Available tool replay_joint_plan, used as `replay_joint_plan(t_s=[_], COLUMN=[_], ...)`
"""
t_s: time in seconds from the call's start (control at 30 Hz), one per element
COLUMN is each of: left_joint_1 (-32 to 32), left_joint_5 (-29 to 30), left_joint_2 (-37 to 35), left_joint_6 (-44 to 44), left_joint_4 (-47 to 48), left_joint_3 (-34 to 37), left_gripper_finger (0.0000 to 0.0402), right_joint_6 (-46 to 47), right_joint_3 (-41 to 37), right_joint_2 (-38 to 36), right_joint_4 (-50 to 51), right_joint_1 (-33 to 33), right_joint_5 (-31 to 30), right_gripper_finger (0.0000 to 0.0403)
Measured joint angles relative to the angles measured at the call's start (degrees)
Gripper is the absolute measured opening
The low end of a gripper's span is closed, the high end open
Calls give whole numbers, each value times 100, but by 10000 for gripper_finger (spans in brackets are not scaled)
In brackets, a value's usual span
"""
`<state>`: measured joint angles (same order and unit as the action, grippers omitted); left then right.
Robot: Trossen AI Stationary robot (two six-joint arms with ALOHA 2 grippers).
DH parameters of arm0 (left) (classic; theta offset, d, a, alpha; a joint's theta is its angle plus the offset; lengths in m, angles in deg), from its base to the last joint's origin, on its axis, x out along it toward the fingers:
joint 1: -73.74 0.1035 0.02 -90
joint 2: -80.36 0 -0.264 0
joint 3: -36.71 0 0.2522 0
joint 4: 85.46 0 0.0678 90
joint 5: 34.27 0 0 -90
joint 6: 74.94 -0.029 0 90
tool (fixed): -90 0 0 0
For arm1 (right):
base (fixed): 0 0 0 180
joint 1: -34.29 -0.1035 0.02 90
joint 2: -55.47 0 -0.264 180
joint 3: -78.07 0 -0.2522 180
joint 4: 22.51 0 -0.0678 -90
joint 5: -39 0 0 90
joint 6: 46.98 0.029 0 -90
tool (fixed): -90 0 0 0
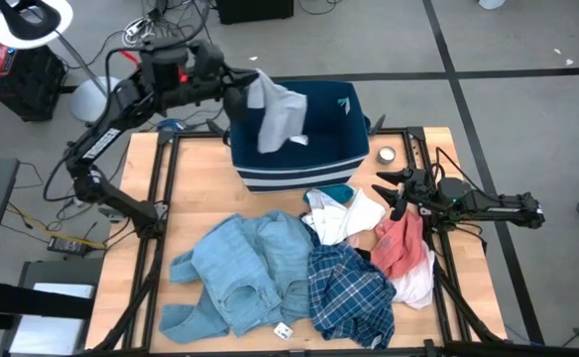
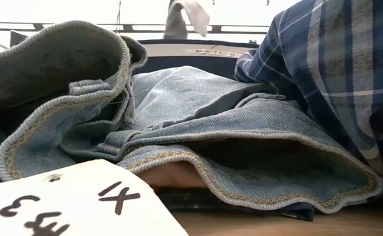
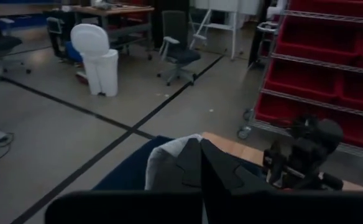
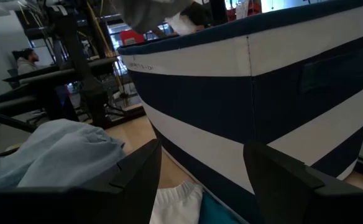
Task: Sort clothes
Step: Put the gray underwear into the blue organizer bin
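A pale grey garment (image 1: 276, 117) hangs over the opening of the navy bin with white stripes (image 1: 270, 179) at the table's far middle, with my left gripper (image 1: 242, 91) shut on its top end. The other clothes lie heaped on the table's near half: light blue denim (image 1: 238, 274), a navy-white plaid shirt (image 1: 349, 294), a white piece (image 1: 354, 215), a teal piece (image 1: 336, 192) and a salmon-red piece (image 1: 402, 244). My right gripper (image 1: 385, 185) rests open at the table's right, its fingers pointing toward the bin (image 4: 250, 93) with nothing between them. My left gripper pinches the pale grey garment's upper end (image 3: 169, 163) between its two shut fingers (image 3: 214, 171). The fingers come roughly level from the table's left side. The garment hangs slack below them, lifted clear, its lower end (image 2: 190, 19) above the bin's rim.
A small round roll (image 1: 386, 155) lies right of the bin. A white paper tag (image 2: 67, 203) with black writing lies at the table's near edge by the denim (image 2: 211, 131). Black frame rails (image 1: 161, 169) run along both table sides. Beyond the table stand red shelving bins (image 3: 330, 56) and chairs.
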<state>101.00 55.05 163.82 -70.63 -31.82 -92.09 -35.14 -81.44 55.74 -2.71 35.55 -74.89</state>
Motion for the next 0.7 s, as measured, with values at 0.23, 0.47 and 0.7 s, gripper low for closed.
replay_joint_plan(t_s=[0.23,0.47,0.7], left_joint_1=[0,0,0], left_joint_5=[-13,-8,1], left_joint_2=[150,147,146], left_joint_6=[-143,-135,-122], left_joint_4=[100,66,111], left_joint_3=[-29,-14,-12], left_gripper_finger=[0,3,34], right_joint_6=[1,-1,-1], right_joint_3=[0,2,2], right_joint_2=[0,-2,-2], right_joint_4=[0,0,1], right_joint_1=[2,2,0], right_joint_5=[-1,-1,1], right_gripper_finger=[230,230,230])
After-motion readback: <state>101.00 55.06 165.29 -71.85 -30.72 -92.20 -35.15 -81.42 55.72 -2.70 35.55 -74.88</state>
